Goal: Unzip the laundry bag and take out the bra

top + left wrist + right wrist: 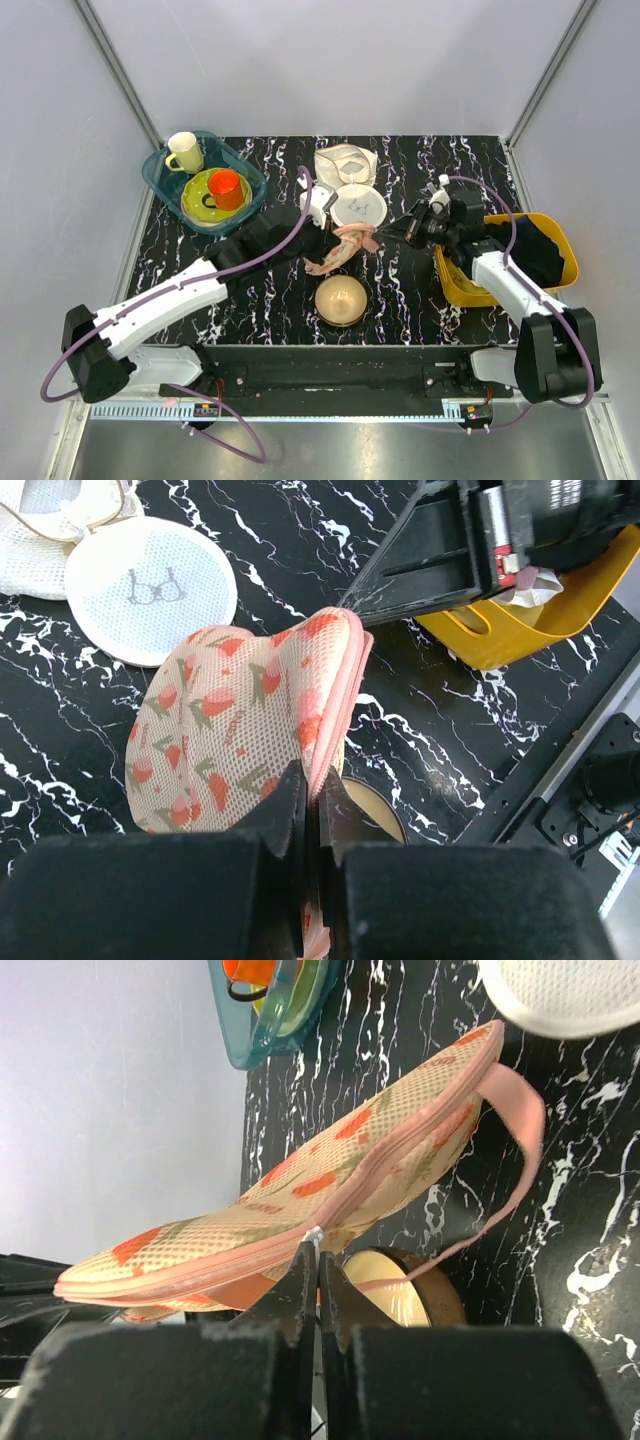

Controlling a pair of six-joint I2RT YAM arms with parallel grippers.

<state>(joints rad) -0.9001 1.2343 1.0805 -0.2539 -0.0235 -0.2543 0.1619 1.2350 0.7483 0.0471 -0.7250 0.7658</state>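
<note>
The salmon-pink laundry bag (338, 248) with orange-and-green marks hangs lifted above the table centre between both grippers. It also shows in the left wrist view (240, 720) and the right wrist view (330, 1185). My left gripper (312, 792) is shut on the bag's pink zipped edge at its near end. My right gripper (316, 1252) is shut on the small white zipper pull (314, 1233) on the bag's seam. The zipper looks closed along the visible edge. A pink loop strap (520, 1150) hangs from the bag's end. The bra is hidden.
A round white mesh disc (358, 206) and a beige cloth (344, 162) lie behind the bag. A tan dome bowl (340, 298) sits below it. A teal tray (203, 180) with cups is at the back left. A yellow bin (556, 262) with dark cloth is at the right.
</note>
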